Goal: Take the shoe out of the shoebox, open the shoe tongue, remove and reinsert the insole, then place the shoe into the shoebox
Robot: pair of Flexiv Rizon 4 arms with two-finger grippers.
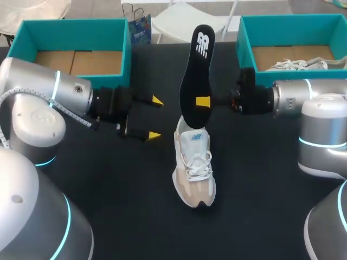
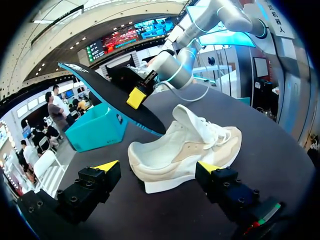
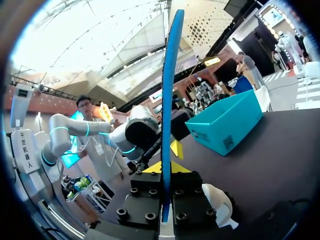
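A white and beige shoe [image 1: 194, 170] stands on the black table, toe toward the front edge, laces loose. Above its heel my right gripper [image 1: 203, 102] is shut on a black insole [image 1: 195, 73], held upright with its lower end at the shoe's opening. In the right wrist view the insole [image 3: 167, 110] shows edge-on, blue-edged, between the shut fingers [image 3: 150, 168]. My left gripper [image 1: 155, 117] stands open to the left of the shoe, not touching it. In the left wrist view the shoe [image 2: 185, 150] lies ahead of the open gripper [image 2: 159, 166], with the insole [image 2: 112, 97] above it.
A teal shoebox [image 1: 73, 46] stands at the back left with bare cardboard inside. A second teal box [image 1: 293, 43] at the back right holds a white laced shoe [image 1: 295, 65]. A small blue bag [image 1: 140, 30] is behind the table.
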